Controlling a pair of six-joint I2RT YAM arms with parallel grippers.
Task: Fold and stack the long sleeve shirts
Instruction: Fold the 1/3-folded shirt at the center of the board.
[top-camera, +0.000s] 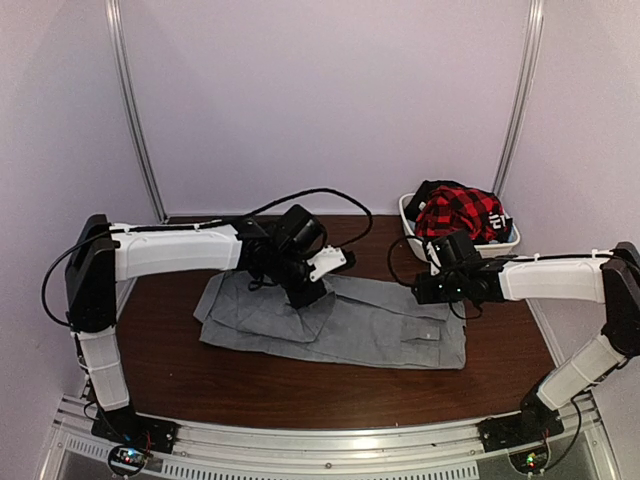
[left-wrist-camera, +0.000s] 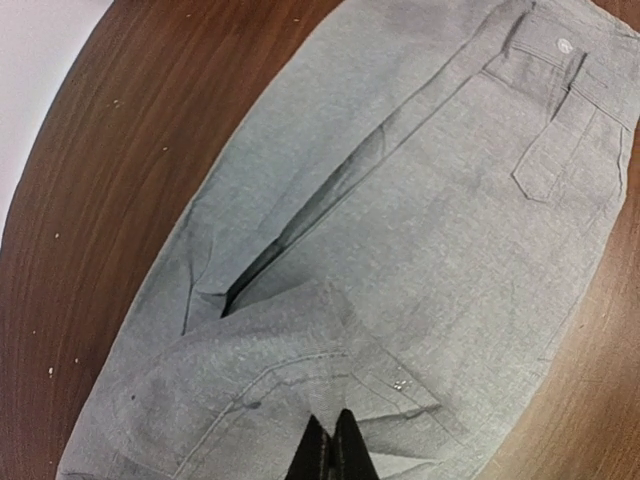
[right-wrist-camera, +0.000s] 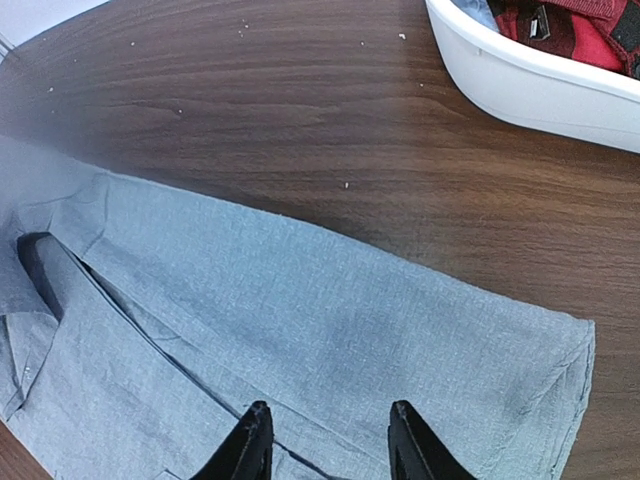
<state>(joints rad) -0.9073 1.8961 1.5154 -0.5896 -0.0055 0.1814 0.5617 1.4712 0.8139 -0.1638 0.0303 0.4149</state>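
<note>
Progress partial: grey shirt in long strip on worktop, crosswise folds pending; plaid shirt in basket. Left pincer shut, right pincer half-parted, empty.

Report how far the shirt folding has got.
Done: the grey shirt lies spread on the table, with one side folded in over its body. In hand: the left gripper is shut low over that fold, whether on cloth I cannot tell; the right gripper hangs open above the other end. Left: the remaining folds, the red plaid shirt in the white basket, and any stack.
</note>
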